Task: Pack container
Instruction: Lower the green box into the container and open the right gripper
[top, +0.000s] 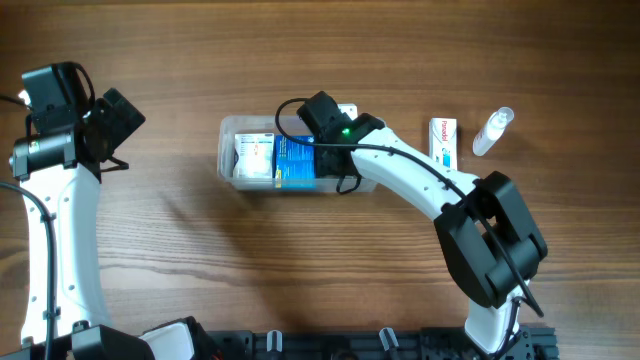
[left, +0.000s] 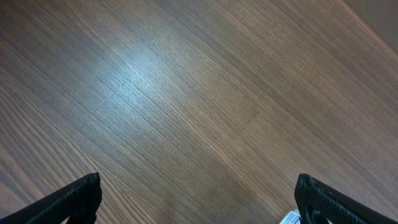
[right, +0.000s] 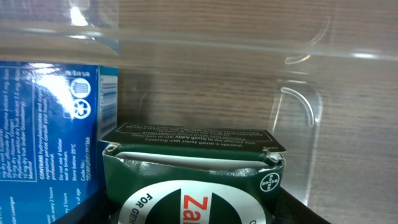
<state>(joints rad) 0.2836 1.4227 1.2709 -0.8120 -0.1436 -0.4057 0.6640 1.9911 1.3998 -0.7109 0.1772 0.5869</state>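
Note:
The clear container (top: 228, 152) stands in the middle of the table. It holds a white and red box (top: 254, 155) and a blue box (top: 296, 165). My right gripper (top: 322, 120) reaches into the container's right end. In the right wrist view it (right: 193, 214) is shut on a dented green box (right: 193, 177), next to the blue box (right: 50, 124) and inside the clear wall (right: 298, 118). My left gripper (top: 110, 125) is open and empty over bare table at the far left; it also shows in the left wrist view (left: 199, 205).
A white and teal box (top: 444, 142) lies to the right of the container. A small clear bottle (top: 492, 131) lies beside it, further right. The right arm stretches from the front right edge across to the container.

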